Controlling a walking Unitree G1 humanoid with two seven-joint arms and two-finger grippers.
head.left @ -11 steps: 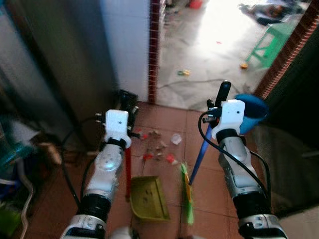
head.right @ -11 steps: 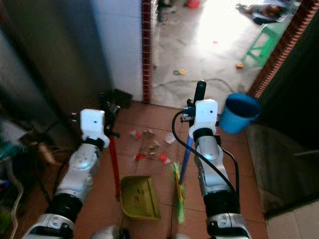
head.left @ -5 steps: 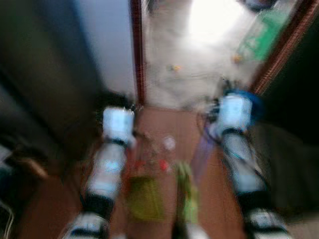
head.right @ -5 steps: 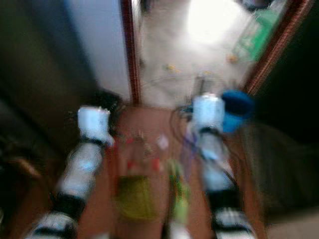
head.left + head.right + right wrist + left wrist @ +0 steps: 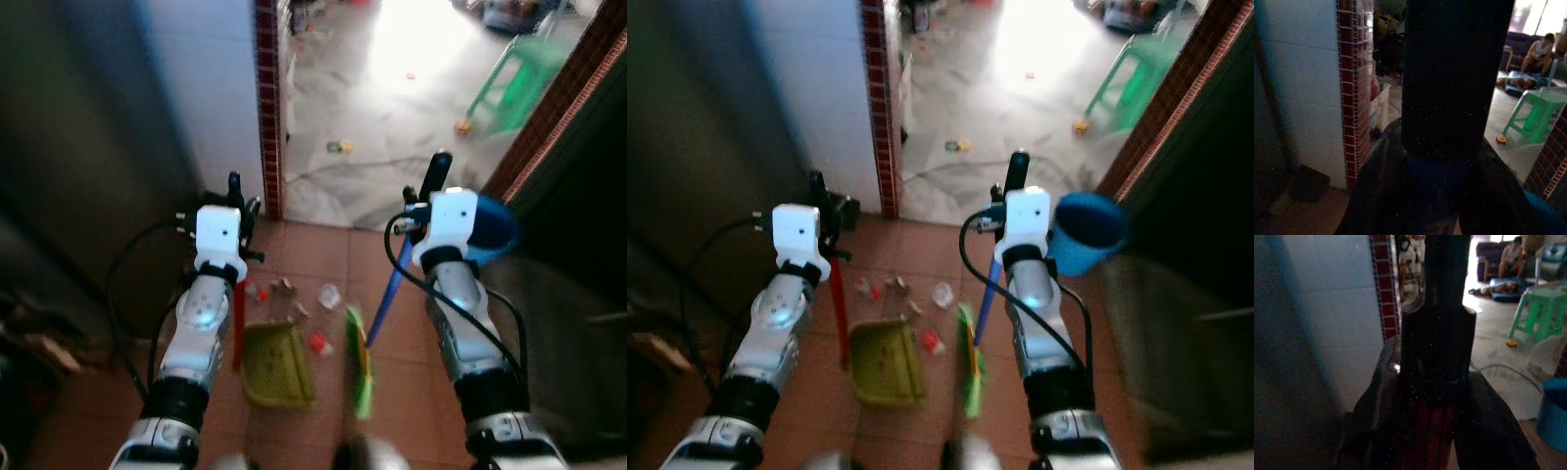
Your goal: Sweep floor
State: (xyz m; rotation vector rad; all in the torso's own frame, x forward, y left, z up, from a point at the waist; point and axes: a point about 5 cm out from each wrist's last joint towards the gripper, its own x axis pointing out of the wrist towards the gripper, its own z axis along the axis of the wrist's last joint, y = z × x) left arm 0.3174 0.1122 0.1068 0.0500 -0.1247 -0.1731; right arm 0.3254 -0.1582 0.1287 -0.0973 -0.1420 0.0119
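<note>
Left eye view: the left gripper [image 5: 235, 201] is clenched around the red handle [image 5: 238, 323] of a green dustpan [image 5: 275, 364], which sits on the terracotta tile floor [image 5: 313, 250] between the two arms. The left wrist view confirms it, with the dark fingers [image 5: 1378, 401] pressed on both sides of the red shaft under a black cap. The right gripper [image 5: 427, 196] is clenched around the blue handle [image 5: 385, 304] of a broom, whose green bristles [image 5: 359, 360] rest on the tiles just beside the dustpan's right edge. In the right wrist view the fingers [image 5: 1376, 181] wrap the blue shaft below its black grip.

A small scatter of litter [image 5: 289, 294], red, white and tan bits, lies on the tiles just beyond the dustpan's far edge, between it and the doorway; one red scrap [image 5: 316, 340] lies between the pan and the bristles. A blue bucket [image 5: 490, 227] shows just behind the right wrist.

Past the tile edge, a red brick pillar [image 5: 267, 98] stands beside a white tiled wall [image 5: 206, 88], and a bright grey concrete floor [image 5: 392, 108] opens beyond, strewn with more small scraps. A green plastic stool [image 5: 509, 83] stands at its far right. In the wrist views, a person [image 5: 1540, 49] sits on a dark sofa far back.
</note>
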